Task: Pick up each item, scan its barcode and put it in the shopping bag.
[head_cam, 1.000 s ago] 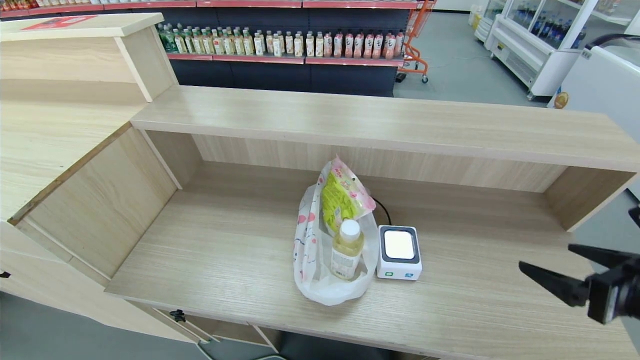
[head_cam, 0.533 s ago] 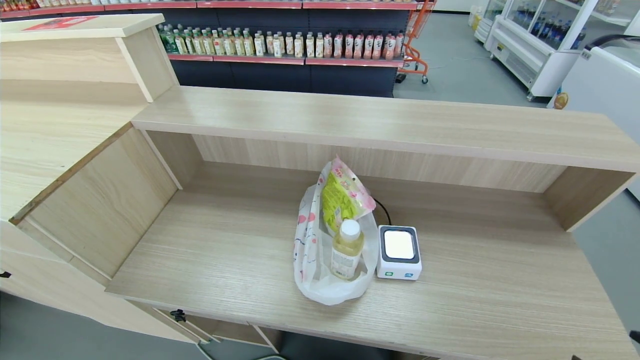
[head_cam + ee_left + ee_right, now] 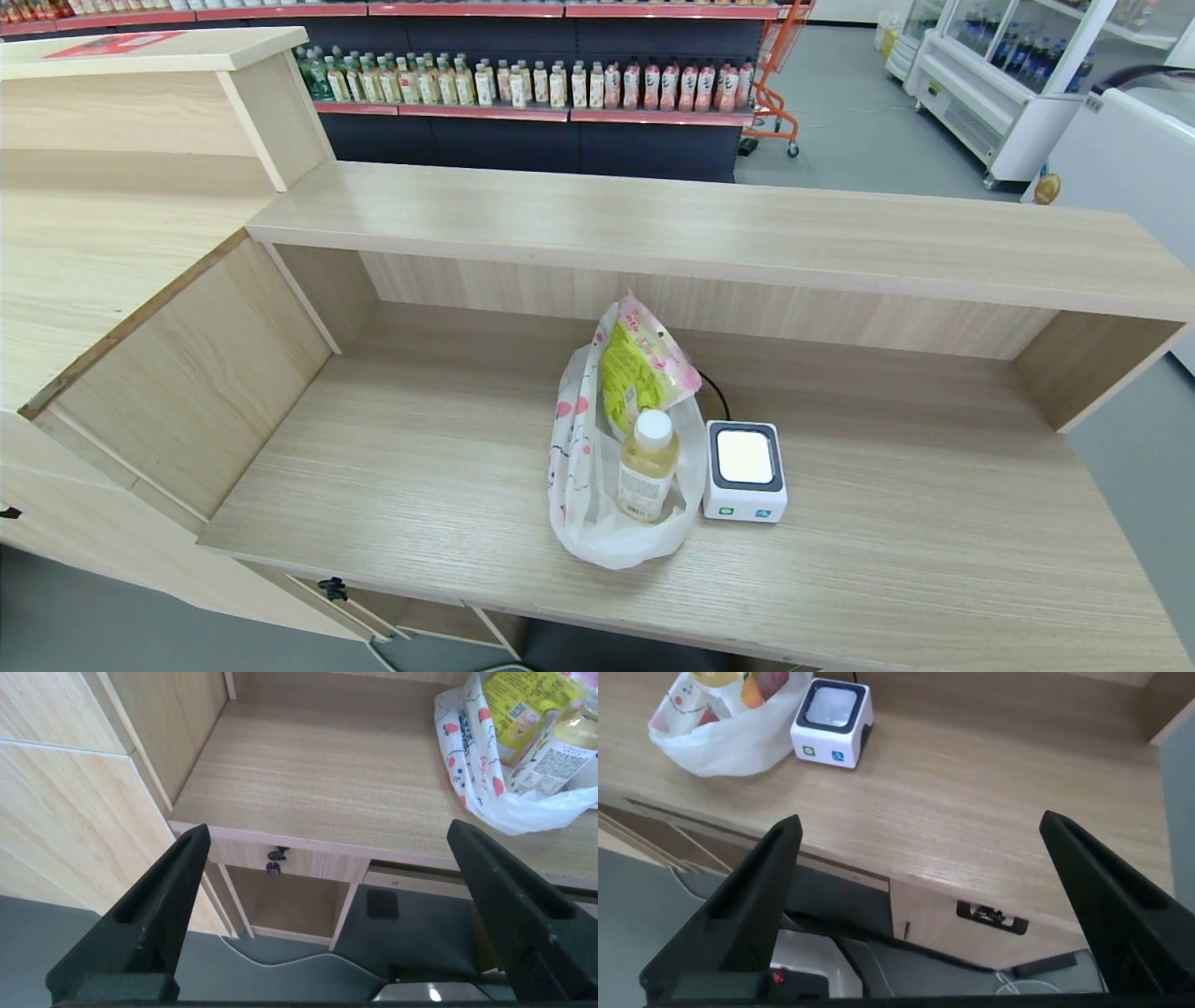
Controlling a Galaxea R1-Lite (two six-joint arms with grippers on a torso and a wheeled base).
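Observation:
A white shopping bag [image 3: 568, 457] with pink prints stands mid-counter. Inside it a pale yellow drink bottle [image 3: 647, 471] with a white cap is upright, and a green and pink snack pack [image 3: 635, 373] leans behind it. A white barcode scanner [image 3: 744, 469] sits just right of the bag, touching it. My left gripper [image 3: 329, 833] hangs open and empty in front of the counter's front edge, left of the bag [image 3: 476, 775]. My right gripper [image 3: 922, 823] is open and empty too, off the front edge to the right of the scanner [image 3: 831, 723].
The wooden counter [image 3: 420, 467] is boxed in by a raised ledge [image 3: 709, 233] at the back and side walls at both ends. Locked drawers [image 3: 273, 863] sit under its front edge. Store shelves with drinks [image 3: 523, 84] stand beyond.
The right gripper, open at the head view's right edge a second ago, has moved out of that view. Bag, bottle, snack pack and scanner have not moved.

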